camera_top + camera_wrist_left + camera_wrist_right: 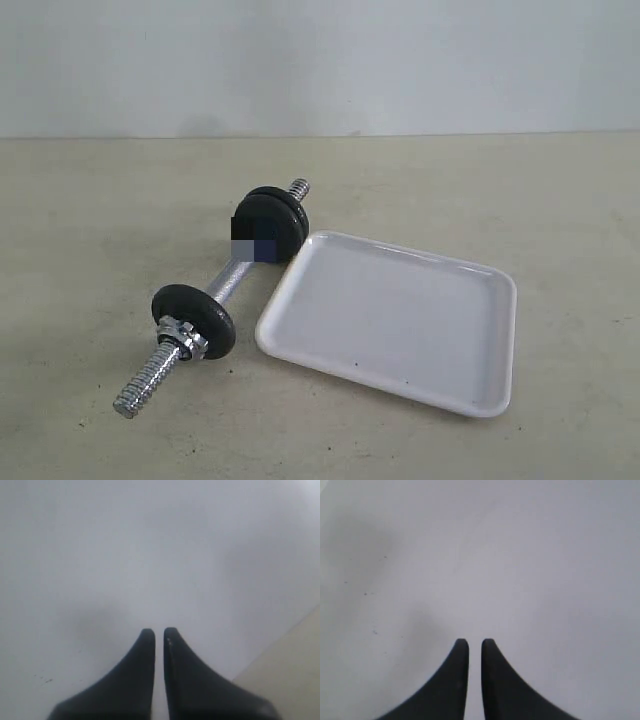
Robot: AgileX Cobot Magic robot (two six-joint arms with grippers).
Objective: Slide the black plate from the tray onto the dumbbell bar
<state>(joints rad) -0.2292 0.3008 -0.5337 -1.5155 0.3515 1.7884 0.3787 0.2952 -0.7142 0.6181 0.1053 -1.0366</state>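
Note:
The white tray (390, 320) lies right of centre with no disc in it. The chrome dumbbell bar (228, 280) lies slantwise just left of the tray. One black plate (195, 318) sits on its near end behind a silver collar nut (182, 336). Two more black plates (272, 225) sit together on its far end. Neither gripper shows in the exterior view. My left gripper (159, 632) is shut with only a thin slit between its black fingers, holding nothing. My right gripper (475, 642) is shut and holds nothing too. Both face a plain pale surface.
The beige tabletop (100, 220) runs back to a pale wall (320, 60). The bar's near threaded end (145, 385) points toward the front left. A beige strip (295, 665) cuts the corner of the left wrist view.

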